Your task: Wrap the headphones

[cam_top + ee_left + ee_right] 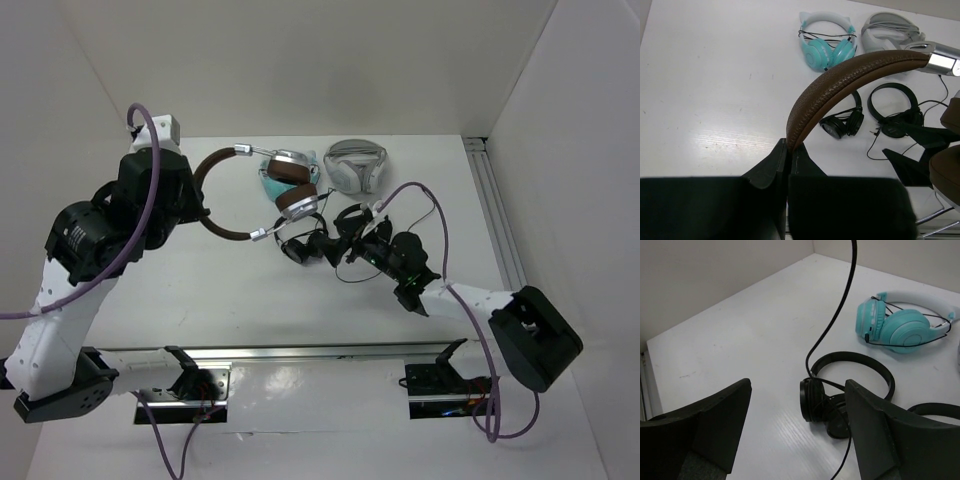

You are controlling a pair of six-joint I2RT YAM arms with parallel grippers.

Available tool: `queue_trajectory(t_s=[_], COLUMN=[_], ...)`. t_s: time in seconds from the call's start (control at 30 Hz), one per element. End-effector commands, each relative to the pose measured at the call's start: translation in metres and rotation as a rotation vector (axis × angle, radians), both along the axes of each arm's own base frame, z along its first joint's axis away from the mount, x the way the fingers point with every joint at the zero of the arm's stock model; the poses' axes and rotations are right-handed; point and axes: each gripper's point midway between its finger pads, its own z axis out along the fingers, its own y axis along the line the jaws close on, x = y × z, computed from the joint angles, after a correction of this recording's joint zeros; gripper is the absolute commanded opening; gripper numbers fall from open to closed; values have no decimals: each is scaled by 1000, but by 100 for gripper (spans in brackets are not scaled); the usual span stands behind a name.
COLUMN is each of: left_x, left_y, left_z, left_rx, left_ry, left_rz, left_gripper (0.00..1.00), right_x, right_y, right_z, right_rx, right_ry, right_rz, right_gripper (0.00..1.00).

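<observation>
Left gripper clenched on brown headband of headphones, lifted over table. Right gripper jaws apart, empty. Thin black cable dangles between them, likely headphones' own. Headband stiff, grippy; cable limp, light: pinch hanging stretch.

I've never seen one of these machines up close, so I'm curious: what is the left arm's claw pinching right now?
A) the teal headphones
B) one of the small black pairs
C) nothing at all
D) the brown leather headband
D: in the left wrist view the left claw is shut on the middle of the leather headband of the brown headphones.
</observation>
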Motion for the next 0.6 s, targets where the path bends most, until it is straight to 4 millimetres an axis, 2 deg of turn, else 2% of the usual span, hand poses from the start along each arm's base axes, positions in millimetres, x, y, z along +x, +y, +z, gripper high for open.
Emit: queue_trajectory(t_s=[0.0,0.07,0.13,0.17,0.23,0.27,0.3,0.33,0.37,0.57], left_x=[-1,-4,-3,-5,-6,-6,-7,-7,-8,-6], left_y=[-7,-7,-10,-9,-8,-8,-7,-6,-4,-6], left_z=[35,37,30,26,23,23,22,22,21,16], left_rx=[-120,-131,-122,-117,-117,-117,-117,-113,-112,-106], left_ry=[-116,-121,-101,-95,-95,-95,-94,-96,-95,-86], left_rz=[-44,-55,-63,-63,-63,-63,-63,-55,-54,-54], left_gripper=[0,0,0,0,0,0,0,0,0,0], right_x=[13,19,22,25,28,30,31,31,34,36], right_y=[0,4,10,13,18,20,20,20,21,25], right_z=[27,23,26,19,21,12,13,15,8,14], right_rx=[100,122,130,126,128,115,121,133,134,189], right_ry=[-109,-91,-89,-69,-75,-58,-66,-65,-47,-57], right_rz=[-61,-66,-49,-48,-35,-36,-36,-34,-41,-33], right_gripper=[82,82,81,76,69,64,54,54,54,54])
